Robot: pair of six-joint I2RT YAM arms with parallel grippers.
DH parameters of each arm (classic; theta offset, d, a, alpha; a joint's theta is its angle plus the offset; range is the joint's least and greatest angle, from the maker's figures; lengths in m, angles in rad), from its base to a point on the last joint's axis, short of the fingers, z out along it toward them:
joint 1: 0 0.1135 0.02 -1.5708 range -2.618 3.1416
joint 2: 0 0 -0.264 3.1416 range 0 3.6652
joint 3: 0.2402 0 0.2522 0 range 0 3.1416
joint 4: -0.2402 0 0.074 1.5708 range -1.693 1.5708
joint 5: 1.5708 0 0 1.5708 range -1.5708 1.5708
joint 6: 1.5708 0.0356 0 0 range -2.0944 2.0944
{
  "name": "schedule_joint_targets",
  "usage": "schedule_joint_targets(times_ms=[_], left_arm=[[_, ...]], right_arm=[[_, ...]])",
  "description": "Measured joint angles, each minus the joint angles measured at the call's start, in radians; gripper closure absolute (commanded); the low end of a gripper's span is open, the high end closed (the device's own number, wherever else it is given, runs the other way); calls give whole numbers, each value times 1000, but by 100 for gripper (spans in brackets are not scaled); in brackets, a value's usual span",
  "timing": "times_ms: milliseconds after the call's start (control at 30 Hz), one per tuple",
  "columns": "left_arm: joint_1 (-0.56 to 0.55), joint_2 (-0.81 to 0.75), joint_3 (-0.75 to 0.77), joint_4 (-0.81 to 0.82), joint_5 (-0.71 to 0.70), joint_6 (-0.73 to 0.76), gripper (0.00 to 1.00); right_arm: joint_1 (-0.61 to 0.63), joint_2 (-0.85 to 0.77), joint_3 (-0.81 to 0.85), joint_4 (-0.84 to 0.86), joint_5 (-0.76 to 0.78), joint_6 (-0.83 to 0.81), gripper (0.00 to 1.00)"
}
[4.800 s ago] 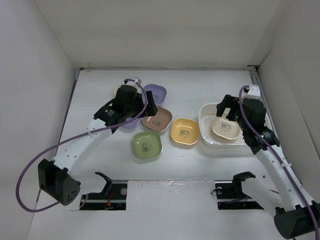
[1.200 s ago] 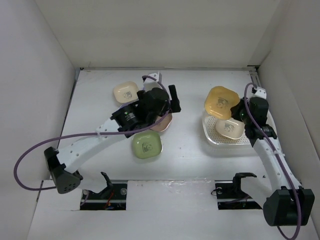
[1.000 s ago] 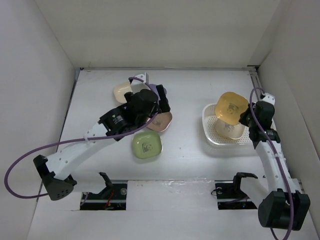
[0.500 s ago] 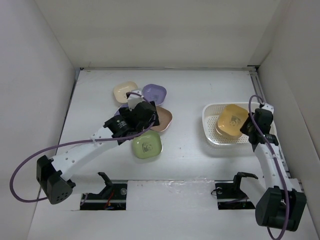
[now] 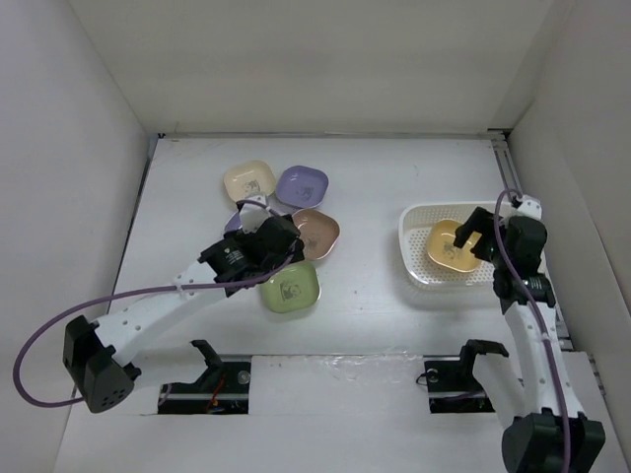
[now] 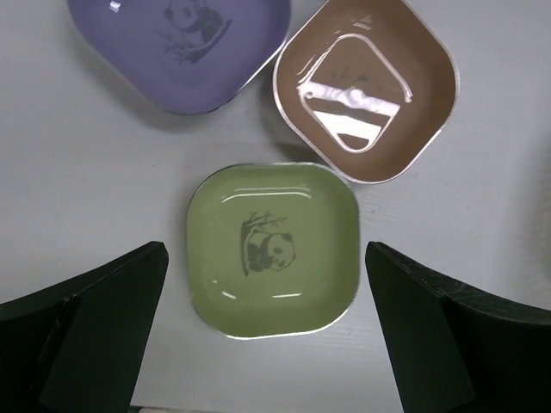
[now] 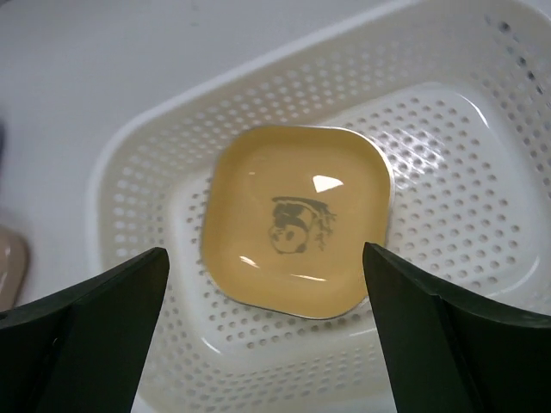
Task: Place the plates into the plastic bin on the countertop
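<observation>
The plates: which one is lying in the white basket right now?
The yellow plate. It lies flat inside the plastic bin, while every other plate in view sits out on the countertop.

Plain white walls (image 5: pixel 315 59) enclose three sides, with a thin rail (image 5: pixel 504 163) along the right wall's foot.
</observation>
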Motion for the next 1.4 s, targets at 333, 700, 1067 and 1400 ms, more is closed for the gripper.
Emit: schedule_joint_targets(times_ms=[333,700,1067,1400], left_arm=[[-5,-206,-103,-179,-51,-206,0],[29,-27,140,-206,-248,-96,0],[29,-114,105,-209,-282,-85,0],[29,-234,105,-237,-305,-126,0]], right_arm=[[567,201,166,74,-8,-38,0],[1009,809,336,216,134,67,6],[1109,1019,423,250,138,120,39],[1186,1062,441,317,150,184,99]])
